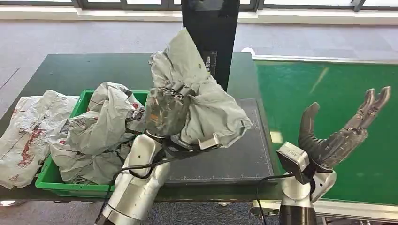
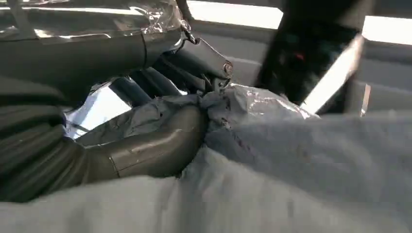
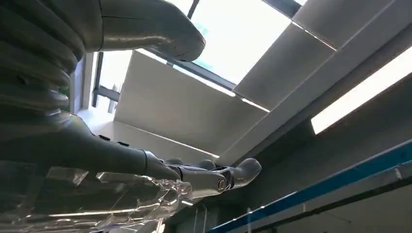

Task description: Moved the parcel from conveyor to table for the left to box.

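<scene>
A grey crumpled plastic parcel (image 1: 206, 101) is lifted above the black mat (image 1: 234, 159) on the table, one corner pointing up. My left hand (image 1: 165, 111) grips it from the near side, fingers curled into the bag. In the left wrist view the thumb (image 2: 155, 145) presses into the grey parcel (image 2: 291, 160). My right hand (image 1: 335, 136) hovers over the green conveyor (image 1: 328, 89), palm up, fingers spread, holding nothing; its fingers (image 3: 214, 177) show against the ceiling in the right wrist view.
A green box (image 1: 61, 180) at the table's left front holds several crumpled grey parcels (image 1: 98, 131), and one more parcel (image 1: 26, 131) lies over its left side. A black post (image 1: 211, 28) stands behind the held parcel. The dark table (image 1: 70, 70) stretches behind the box.
</scene>
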Motion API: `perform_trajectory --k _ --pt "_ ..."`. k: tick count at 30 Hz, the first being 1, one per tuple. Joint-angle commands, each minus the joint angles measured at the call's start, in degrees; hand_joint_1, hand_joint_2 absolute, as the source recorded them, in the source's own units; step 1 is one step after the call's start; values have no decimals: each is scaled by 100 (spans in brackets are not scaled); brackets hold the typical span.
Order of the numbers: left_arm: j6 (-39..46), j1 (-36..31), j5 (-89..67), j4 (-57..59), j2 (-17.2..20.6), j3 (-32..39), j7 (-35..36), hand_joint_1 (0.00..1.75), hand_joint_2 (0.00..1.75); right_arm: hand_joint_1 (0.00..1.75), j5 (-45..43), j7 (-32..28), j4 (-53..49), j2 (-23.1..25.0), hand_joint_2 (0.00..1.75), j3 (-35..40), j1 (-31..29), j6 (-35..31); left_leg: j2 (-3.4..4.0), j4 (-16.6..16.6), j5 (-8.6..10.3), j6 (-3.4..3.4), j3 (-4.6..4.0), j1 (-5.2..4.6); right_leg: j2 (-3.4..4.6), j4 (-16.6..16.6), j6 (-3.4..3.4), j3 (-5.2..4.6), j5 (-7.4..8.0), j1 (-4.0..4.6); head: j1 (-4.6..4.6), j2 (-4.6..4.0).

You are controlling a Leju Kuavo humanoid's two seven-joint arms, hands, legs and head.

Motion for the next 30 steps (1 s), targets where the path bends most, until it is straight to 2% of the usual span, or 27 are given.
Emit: perform_trajectory --k 1,6,10,11,14,17,18,19,20,21,22,26,30 --pt "0 309 74 -1166 -59 1088 -133 175 175 0 1 19 32 194 175 -97 326 2 -4 -12 -3 -1 21 5 -5 -14 -5 23 -4 6 2 2" --pt "0 309 74 -1166 -59 1088 -133 175 175 0 1 19 32 194 175 -97 326 2 -4 -7 -3 2 13 2 -5 -9 -3 17 -4 2 2 0" --pt "0 422 889 -1876 -59 2170 -912 175 175 0 -87 19 -102 159 175 -236 426 2 5 -8 -5 0 16 0 3 -8 -4 17 -5 0 2 0" --pt "0 440 1162 -1961 -59 2408 -1138 175 175 0 -93 19 -135 163 175 -261 436 2 5 -17 -11 0 37 3 3 -17 -9 38 -11 4 2 0" --pt "0 370 1666 -1973 -59 3217 -1695 175 175 0 -51 19 -263 191 175 -327 513 2 9 -14 -6 -3 24 0 9 -9 -7 20 -5 0 2 2" --pt "0 316 1699 -1915 -59 3719 -1772 175 175 0 -78 19 -319 177 175 -332 607 2 -1 -12 -3 -3 18 3 -2 -8 -10 15 -7 5 2 0" --pt "0 356 1779 -1773 -59 3880 -1840 175 175 0 -107 19 -361 167 175 -320 657 2 -2 -15 -5 -3 25 4 -3 -10 -11 22 -10 7 2 0" --pt "0 -101 1737 -1233 -59 4182 -2002 175 175 0 -113 19 -356 157 175 -325 652 2 12 -23 -6 -3 33 4 12 -16 -12 24 -8 8 2 0" --pt "0 71 2014 -69 -59 4107 -2016 175 175 0 -94 19 -452 178 175 -371 708 2 10 -26 -6 -2 37 5 9 -18 -12 28 -9 9 2 0" --pt "0 -46 1294 59 -59 4125 -1542 175 175 0 -133 19 -520 154 175 -347 781 2 -38 -31 8 0 35 1 -38 -18 -11 41 -12 3 2 0" --pt "0 -139 753 658 -59 3821 -882 175 175 0 -168 19 -602 147 175 -354 841 2 -41 -34 9 0 41 1 -42 -21 -15 45 -15 3 2 0" --pt "0 -397 -20 1545 -41 3608 32 175 175 0 -114 19 -564 112 175 -326 912 2 -51 -16 8 0 20 4 -62 -14 -12 31 -15 5 2 0" --pt "0 -355 -165 1911 -59 3907 101 175 175 0 -47 19 -589 121 175 -343 900 2 -27 -12 3 0 19 -2 -32 -10 -8 23 -8 -2 2 0"
